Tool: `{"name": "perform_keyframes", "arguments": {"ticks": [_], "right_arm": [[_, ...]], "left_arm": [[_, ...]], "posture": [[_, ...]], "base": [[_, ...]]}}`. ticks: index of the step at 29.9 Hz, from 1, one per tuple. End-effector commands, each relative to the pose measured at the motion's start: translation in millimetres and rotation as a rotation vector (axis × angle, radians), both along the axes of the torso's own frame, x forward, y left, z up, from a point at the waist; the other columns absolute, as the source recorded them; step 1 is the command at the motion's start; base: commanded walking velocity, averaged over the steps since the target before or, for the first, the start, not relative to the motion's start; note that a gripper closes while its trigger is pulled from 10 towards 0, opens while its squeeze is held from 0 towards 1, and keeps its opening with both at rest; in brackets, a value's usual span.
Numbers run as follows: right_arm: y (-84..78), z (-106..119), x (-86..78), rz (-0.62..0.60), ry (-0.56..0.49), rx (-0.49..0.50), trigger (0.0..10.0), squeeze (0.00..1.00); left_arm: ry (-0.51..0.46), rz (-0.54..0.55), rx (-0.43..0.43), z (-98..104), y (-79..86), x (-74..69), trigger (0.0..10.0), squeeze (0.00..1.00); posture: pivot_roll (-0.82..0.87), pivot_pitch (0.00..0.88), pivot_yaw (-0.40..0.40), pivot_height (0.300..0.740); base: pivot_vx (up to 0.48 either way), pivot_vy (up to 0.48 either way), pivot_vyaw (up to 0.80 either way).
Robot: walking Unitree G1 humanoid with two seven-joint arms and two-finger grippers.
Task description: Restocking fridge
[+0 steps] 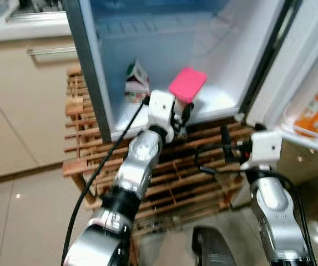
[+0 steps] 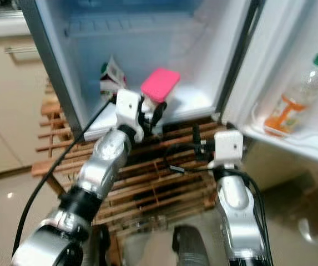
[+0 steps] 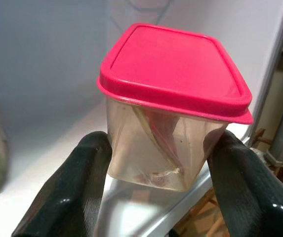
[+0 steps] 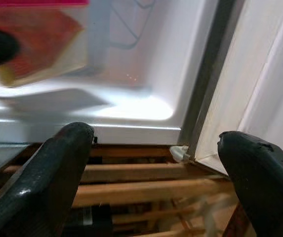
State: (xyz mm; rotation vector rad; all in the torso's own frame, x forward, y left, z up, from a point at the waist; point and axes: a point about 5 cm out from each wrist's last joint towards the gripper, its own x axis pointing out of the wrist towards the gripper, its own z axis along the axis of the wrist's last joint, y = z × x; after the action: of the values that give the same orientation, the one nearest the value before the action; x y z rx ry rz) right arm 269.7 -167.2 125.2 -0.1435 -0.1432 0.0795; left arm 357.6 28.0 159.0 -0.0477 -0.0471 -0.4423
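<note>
The left gripper (image 3: pixel 156 163) has its 2 black fingers clamped on the sides of a clear plastic tub with a pink lid (image 3: pixel 173 103), held just over the front lip of the white fridge floor (image 1: pixel 214 102), near a small carton (image 1: pixel 137 81) further in. I'd push it deeper and set it down flat before letting go, so it can't tip out. The right gripper (image 4: pixel 156 168) hangs spread wide and empty by the wooden slatted rack (image 1: pixel 203 172) under the fridge
</note>
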Motion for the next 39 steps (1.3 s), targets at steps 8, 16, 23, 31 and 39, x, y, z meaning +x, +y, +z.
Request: {"name": "perform_keyframes", "arguments": {"ticks": [8,16,23,31,39], "right_arm": [[11.9,24.8,-17.2,0.208,-0.036,-0.089,10.0,0.0],[5.3,27.6,-50.3,0.307,0.056,-0.136,10.0,0.0],[2.2,33.4,-59.3,0.318,0.104,-0.14,10.0,0.0],[4.7,36.6,-60.8,0.325,0.114,-0.111,10.0,0.0],[9.0,36.6,-57.1,0.329,0.122,-0.077,10.0,0.0]], "left_arm": [[0.074,0.083,-0.041,1.4,-8.2,16.0,10.0,0.0],[0.08,0.238,-0.087,19.2,11.8,35.4,10.0,0.0],[0.084,0.531,-0.055,24.1,48.1,45.6,10.0,0.0],[0.027,0.617,0.06,31.1,48.8,46.7,10.0,1.0],[-0.034,0.555,0.096,46.9,23.9,46.3,10.0,1.0]], "posture": [[-0.32,0.0,-0.02,0.605],[-0.4,0.04,-0.093,0.605],[-0.42,0.063,-0.126,0.605],[-0.41,0.058,-0.122,0.605],[-0.38,0.041,-0.101,0.605]], "base": [[0.0,0.0,0.0],[0.0,0.0,0.0],[0.0,0.0,0.0],[0.0,0.0,0.0],[0.0,0.0,0.0]]}}
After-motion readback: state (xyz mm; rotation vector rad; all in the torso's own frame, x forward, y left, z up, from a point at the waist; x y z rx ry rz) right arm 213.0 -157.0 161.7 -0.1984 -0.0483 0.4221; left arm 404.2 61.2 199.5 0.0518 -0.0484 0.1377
